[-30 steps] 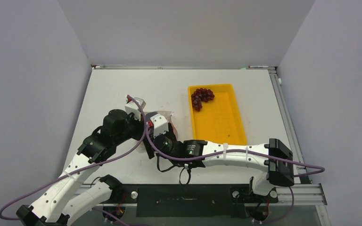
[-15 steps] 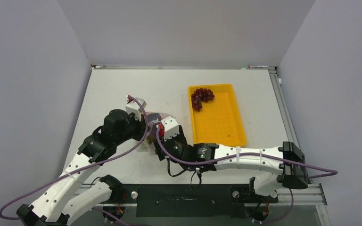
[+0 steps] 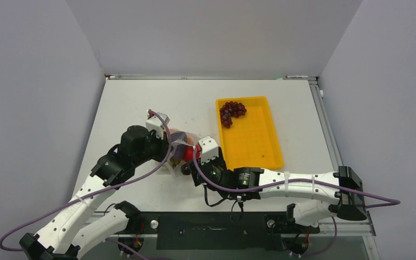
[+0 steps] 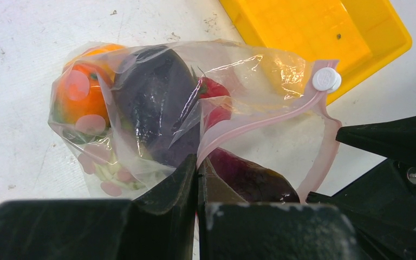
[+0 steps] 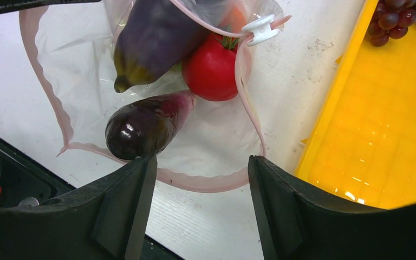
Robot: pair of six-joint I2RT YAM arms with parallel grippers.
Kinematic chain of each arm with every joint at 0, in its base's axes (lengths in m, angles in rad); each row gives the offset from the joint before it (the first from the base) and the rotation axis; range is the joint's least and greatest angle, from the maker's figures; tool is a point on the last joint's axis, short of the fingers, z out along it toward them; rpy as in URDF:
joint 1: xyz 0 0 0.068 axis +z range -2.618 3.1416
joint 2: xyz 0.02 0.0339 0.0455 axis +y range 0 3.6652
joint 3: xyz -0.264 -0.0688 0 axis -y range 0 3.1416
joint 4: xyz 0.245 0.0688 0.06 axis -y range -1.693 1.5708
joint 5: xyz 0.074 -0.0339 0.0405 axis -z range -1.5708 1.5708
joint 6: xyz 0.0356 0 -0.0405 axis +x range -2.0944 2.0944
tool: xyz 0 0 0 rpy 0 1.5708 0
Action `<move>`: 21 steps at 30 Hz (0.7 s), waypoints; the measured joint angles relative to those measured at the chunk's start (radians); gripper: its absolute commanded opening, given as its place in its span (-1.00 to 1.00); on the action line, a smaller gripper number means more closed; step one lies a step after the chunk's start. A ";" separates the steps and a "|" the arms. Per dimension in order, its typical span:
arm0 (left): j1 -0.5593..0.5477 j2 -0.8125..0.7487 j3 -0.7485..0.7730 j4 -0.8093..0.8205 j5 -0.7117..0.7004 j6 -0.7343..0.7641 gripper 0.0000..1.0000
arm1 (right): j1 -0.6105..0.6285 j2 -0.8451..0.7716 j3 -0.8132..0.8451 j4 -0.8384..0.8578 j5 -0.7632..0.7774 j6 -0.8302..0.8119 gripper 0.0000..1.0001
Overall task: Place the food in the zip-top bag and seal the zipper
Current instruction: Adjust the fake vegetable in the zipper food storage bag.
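Note:
The clear zip-top bag (image 3: 180, 142) lies left of the tray, mouth open toward the near edge. My left gripper (image 4: 197, 162) is shut on the bag's pink zipper (image 4: 260, 120) edge, and shows in the top view (image 3: 169, 154). The white slider (image 4: 325, 79) sits at the strip's end. Inside the bag are an eggplant (image 4: 151, 103), an orange piece (image 4: 78, 97) and a red tomato (image 5: 212, 70). A second eggplant (image 5: 150, 127) lies in the mouth. My right gripper (image 5: 197, 160) is open and empty just outside the mouth, its left finger next to that eggplant. The grape bunch (image 3: 231, 112) lies in the tray.
The yellow tray (image 3: 254, 142) stands right of the bag, its near left corner close to my right wrist. Both arms crowd around the bag at the table's middle left. Grey walls enclose the table on three sides.
My right arm has drawn back to the right and toward the near edge, out of the bag's mouth, leaving an eggplant there. The left gripper has kept its hold on the bag.

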 measured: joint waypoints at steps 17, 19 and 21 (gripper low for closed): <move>-0.013 0.016 0.000 0.000 0.000 0.000 -1.00 | 0.012 -0.017 0.053 0.105 -0.064 -0.021 0.27; -0.014 0.016 0.000 0.000 0.000 0.000 -1.00 | 0.021 0.009 0.082 0.123 -0.077 -0.026 0.28; -0.015 0.016 0.000 0.000 0.000 0.000 -1.00 | 0.027 0.038 0.101 0.136 -0.084 -0.032 0.28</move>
